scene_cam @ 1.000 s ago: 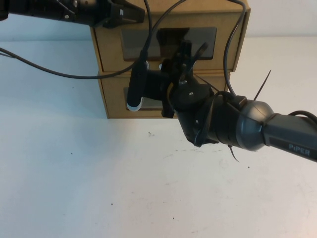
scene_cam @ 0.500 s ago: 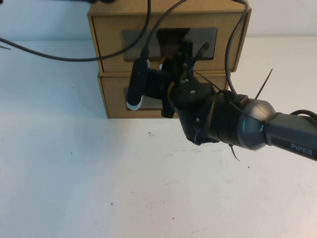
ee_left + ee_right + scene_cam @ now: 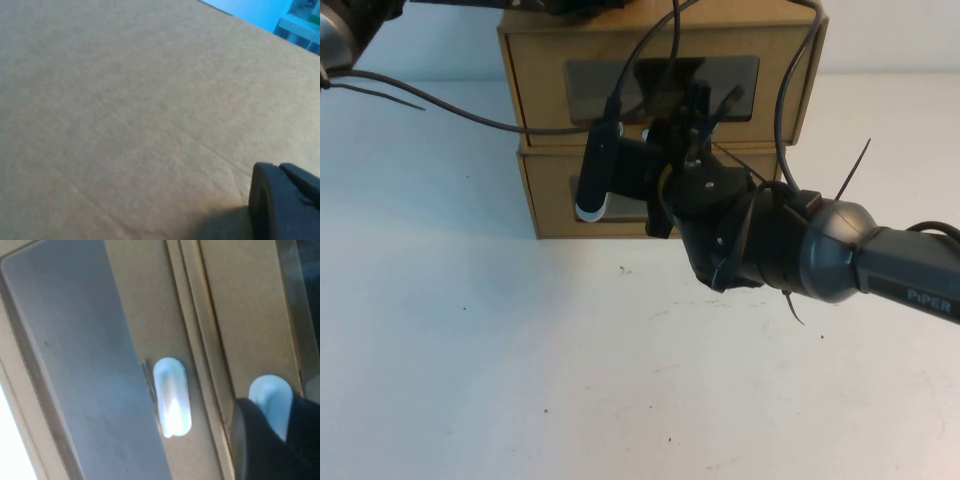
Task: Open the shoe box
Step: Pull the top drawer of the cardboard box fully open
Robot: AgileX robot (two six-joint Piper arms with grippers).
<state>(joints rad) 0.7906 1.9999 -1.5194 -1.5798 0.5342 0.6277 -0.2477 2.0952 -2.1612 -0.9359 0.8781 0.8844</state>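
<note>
1. L arm (image 3: 340,30) is back in at top-left vs 0.5 s ago; R arm (image 3: 880,265) hasn't budged.
2. L gripper (image 3: 286,202) is over upper shoe box (image 3: 535,95) top; grip state can't tell.
3. R gripper (image 3: 712,100) at box fronts, clamped on white pull tab (image 3: 270,397).
4. Upper shoe box sits on lower shoe box (image 3: 548,195), far side of counter (image 3: 470,350).

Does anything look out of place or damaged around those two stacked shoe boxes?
Just some wear. The upper shoe box sits squarely on the lower shoe box, both fronts closed, but the upper box's top is creased and the lower box's window edge is ragged. The right gripper is at their fronts by a white pull tab; the left gripper is close above the upper box's top.
</note>
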